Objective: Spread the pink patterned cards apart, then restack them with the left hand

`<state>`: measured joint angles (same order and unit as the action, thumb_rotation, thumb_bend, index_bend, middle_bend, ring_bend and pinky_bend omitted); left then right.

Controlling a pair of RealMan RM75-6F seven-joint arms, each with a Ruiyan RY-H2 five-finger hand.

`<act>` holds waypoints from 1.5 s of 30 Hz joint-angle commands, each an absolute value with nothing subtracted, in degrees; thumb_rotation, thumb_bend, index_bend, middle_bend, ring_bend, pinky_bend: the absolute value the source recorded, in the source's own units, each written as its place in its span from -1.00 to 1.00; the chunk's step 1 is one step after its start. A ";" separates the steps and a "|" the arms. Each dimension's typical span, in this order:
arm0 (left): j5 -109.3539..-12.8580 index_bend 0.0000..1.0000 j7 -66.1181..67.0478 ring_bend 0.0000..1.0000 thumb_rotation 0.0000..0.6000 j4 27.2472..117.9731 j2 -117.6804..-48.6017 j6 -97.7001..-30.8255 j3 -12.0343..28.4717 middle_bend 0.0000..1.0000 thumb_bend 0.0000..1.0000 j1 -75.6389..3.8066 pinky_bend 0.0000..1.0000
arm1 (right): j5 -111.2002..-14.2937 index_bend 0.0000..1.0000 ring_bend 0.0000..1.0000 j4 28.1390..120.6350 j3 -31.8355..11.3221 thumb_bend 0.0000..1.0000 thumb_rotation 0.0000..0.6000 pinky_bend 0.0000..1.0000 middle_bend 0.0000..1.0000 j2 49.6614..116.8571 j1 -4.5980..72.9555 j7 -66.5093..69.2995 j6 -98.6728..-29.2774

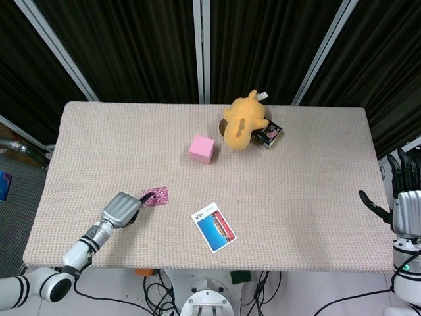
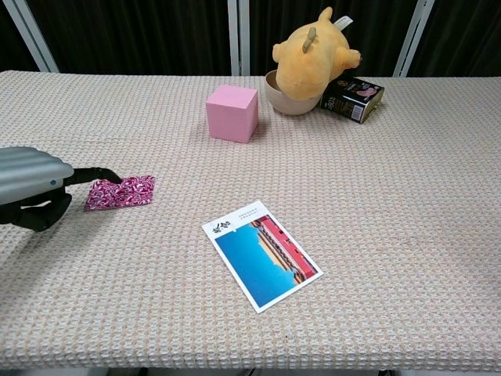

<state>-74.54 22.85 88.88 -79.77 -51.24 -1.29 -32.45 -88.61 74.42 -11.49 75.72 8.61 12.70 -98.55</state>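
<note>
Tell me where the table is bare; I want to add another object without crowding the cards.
Bare: the whole right half between the postcard and the right hand, and the far-left stretch behind the pink cube. Crowded: the near-left, where the left hand touches the pink patterned cards, and the plush, bowl and box cluster.

Table: you have a rectangular table point(image 1: 316, 191) point(image 2: 407, 188) covered in beige waffle-weave cloth.
Cards: the small stack of pink patterned cards point(image 1: 156, 196) point(image 2: 120, 192) lies flat left of the centre.
Postcard: a blue and red picture postcard point(image 1: 214, 227) point(image 2: 261, 254) lies flat, turned at an angle, near the front middle.
Cube: a pink cube point(image 1: 202, 149) point(image 2: 232, 113) stands around the centre.
Bowl: a pale round bowl point(image 2: 288, 99) sits toward the back, with a yellow plush toy point(image 1: 244, 121) point(image 2: 314, 51) lying in it.
Box: a small dark printed box point(image 1: 269, 134) point(image 2: 352, 98) lies just beside the bowl, to its right.
</note>
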 commanded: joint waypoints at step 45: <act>-81.66 -0.75 25.20 0.86 1.00 95.17 -77.04 -57.67 -5.84 0.87 0.61 -29.65 0.79 | -88.37 -1.00 -1.00 74.33 -11.46 -0.12 1.00 -1.00 -1.00 75.60 7.90 12.45 -98.68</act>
